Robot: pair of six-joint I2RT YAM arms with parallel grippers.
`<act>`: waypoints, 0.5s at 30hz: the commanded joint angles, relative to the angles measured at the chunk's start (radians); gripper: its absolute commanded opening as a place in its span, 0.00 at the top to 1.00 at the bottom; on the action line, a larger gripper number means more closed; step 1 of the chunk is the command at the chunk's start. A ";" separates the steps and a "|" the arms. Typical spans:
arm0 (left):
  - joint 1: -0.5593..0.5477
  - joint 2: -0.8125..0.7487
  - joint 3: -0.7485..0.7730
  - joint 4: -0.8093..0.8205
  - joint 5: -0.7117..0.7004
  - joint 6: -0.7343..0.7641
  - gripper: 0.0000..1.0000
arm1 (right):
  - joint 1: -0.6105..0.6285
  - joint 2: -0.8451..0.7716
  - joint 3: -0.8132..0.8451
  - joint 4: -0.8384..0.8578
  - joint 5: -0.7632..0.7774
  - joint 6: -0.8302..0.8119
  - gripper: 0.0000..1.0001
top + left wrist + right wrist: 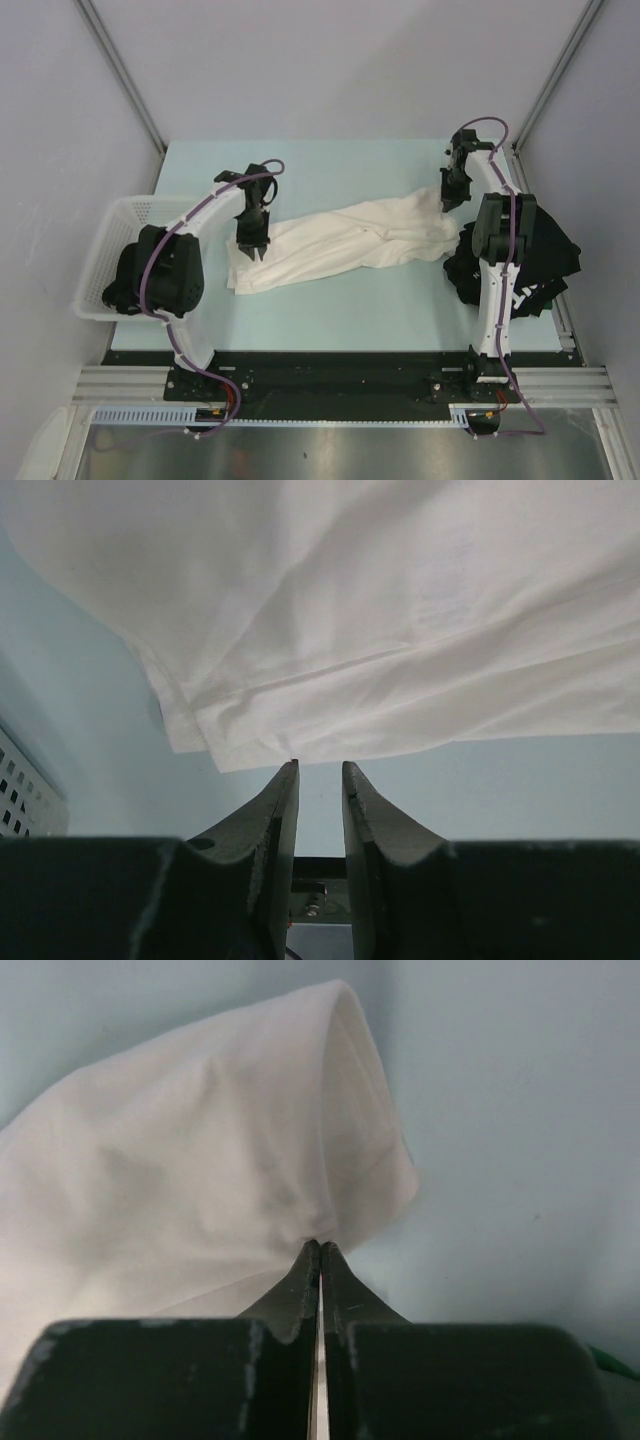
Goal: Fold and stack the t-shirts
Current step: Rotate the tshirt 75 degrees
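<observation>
A cream-white t-shirt (340,245) lies stretched in a long rumpled band across the pale green table, from lower left to upper right. My left gripper (250,248) hangs over its left end. In the left wrist view it (320,765) is open, with nothing between the jaws and the shirt's hem (300,742) just past the tips. My right gripper (449,198) is at the shirt's right end. In the right wrist view it (320,1244) is shut, and the cloth (200,1160) puckers into its tips. A heap of black t-shirts (548,255) lies at the right edge, partly hidden by the right arm.
A white mesh basket (120,210) stands at the table's left edge. Something dark lies inside it, mostly hidden behind the left arm. Grey walls close in the back and both sides. The arm bases and a rail run along the near edge.
</observation>
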 commanded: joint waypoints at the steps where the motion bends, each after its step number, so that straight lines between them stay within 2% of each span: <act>1: -0.006 0.009 0.041 -0.007 -0.009 -0.012 0.71 | -0.003 0.026 0.068 0.010 0.084 0.006 1.00; 7: -0.006 0.023 0.063 -0.016 -0.012 -0.012 0.71 | -0.004 0.015 0.117 0.059 0.156 -0.014 1.00; 15: -0.006 0.037 0.095 -0.040 -0.025 -0.007 0.71 | -0.015 0.100 0.220 0.084 0.187 -0.014 1.00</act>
